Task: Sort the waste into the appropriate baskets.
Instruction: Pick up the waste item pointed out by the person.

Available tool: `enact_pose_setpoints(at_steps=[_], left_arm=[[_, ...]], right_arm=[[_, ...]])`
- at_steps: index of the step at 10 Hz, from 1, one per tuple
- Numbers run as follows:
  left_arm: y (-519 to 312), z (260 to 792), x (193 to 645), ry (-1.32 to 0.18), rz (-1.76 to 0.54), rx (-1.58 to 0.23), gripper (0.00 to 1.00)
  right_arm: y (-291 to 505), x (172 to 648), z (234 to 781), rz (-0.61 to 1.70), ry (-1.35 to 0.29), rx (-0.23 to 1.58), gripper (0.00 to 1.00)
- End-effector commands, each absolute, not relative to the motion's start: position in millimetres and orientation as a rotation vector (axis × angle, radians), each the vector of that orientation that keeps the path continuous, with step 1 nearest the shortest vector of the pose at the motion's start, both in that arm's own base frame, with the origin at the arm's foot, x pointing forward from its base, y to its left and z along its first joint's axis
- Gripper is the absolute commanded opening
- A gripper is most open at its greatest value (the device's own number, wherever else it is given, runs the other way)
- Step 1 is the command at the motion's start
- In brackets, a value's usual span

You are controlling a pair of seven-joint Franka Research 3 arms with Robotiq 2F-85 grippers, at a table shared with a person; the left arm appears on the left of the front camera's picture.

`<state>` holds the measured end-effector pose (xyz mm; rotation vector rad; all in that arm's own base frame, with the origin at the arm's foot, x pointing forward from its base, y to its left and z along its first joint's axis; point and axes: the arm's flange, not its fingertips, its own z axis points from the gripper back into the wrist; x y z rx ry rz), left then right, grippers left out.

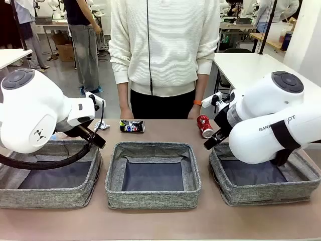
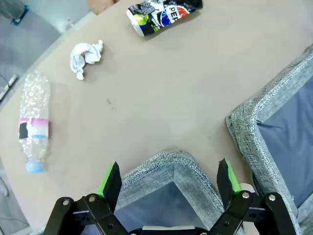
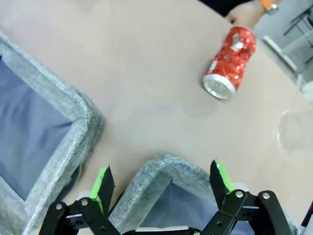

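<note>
Dark can (image 2: 164, 14): top centre, print reads "PEP".
Right arm (image 1: 271, 125): lettering "RANK…OT".
Left gripper (image 2: 168, 168): spread, empty, over basket (image 2: 171, 161) corner.
Right gripper (image 3: 161, 170): spread, empty.

Red can (image 3: 228, 62); dark colour-printed can (image 2: 164, 14); grey bins (image 1: 153, 199), blue-grey floors (image 1: 153, 176).

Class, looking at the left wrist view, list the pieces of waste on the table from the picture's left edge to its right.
clear plastic bottle → white paper wad → dark printed can
</note>
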<state>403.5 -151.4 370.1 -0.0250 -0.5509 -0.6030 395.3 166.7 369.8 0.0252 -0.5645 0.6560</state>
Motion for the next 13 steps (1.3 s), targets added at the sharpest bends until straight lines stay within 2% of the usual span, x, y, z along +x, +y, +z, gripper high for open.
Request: enact_pose_setpoints(at_steps=[1,13], left_arm=[[-151.4,370.1,403.4,-0.551,-0.603,-0.025,1.00],[-151.3,370.1,403.5,-0.551,-0.602,-0.025,1.00]], right_arm=[[166.8,395.3,369.8,0.656,-0.565,0.025,1.00],[166.8,395.2,369.7,0.657,-0.564,0.025,1.00]])
